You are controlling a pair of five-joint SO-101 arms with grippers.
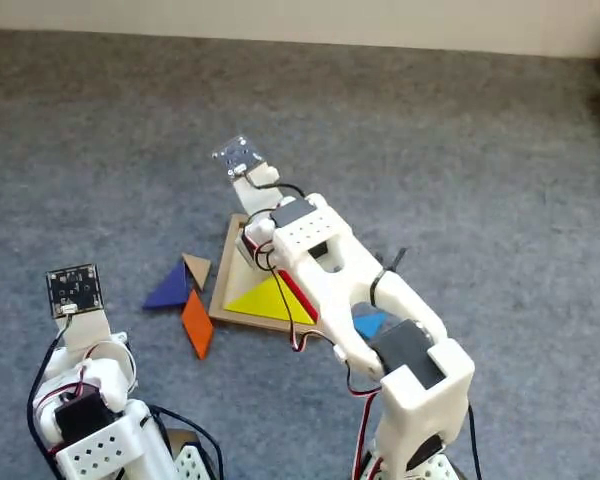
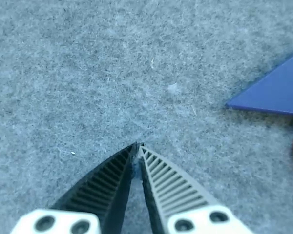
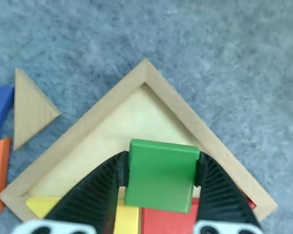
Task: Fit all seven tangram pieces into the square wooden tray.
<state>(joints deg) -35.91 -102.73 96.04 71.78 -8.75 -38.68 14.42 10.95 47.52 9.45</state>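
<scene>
The right gripper point(image 3: 161, 157) is pinching the green square point(image 3: 160, 178) between its fingers over the bare corner of the square wooden tray point(image 3: 181, 106), beside the yellow triangle point(image 3: 127, 222) and red piece point(image 3: 161, 222) lying inside. On the carpet point(image 1: 460, 150), the dark blue triangle point(image 1: 168, 288), wooden triangle point(image 1: 197, 268) and orange piece point(image 1: 197, 322) are sitting at the tray's nine o'clock, and a light blue piece point(image 1: 368, 323) at its four o'clock. The left gripper point(image 2: 138, 146), fingers pressed together, is hanging over carpet near the dark blue triangle.

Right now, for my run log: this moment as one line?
right gripper: shut on green square over tray | left gripper: shut, over carpet | in tray: yellow piece, red piece
</scene>
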